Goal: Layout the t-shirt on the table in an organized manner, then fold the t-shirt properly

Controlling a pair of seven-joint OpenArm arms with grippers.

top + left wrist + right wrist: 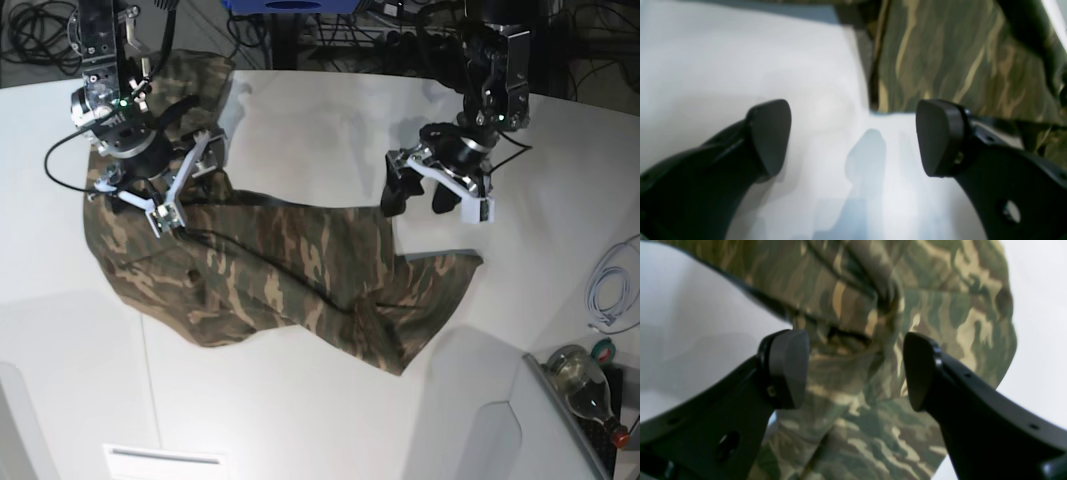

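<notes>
The left gripper (pixel 853 136) was seen spread wide and empty over bare table (pixel 740 66), with the edge of the camouflage t-shirt (pixel 290 270) lying just beyond its fingertips, untouched. The right gripper (pixel 855 370) was likewise parted, with bunched cloth lying between and beyond its jaws but not visibly pinched. If the jaws were closed there, several layers could be gathered at once, and the twisted, crumpled shirt could be dragged into a tighter heap rather than spread flat.
</notes>
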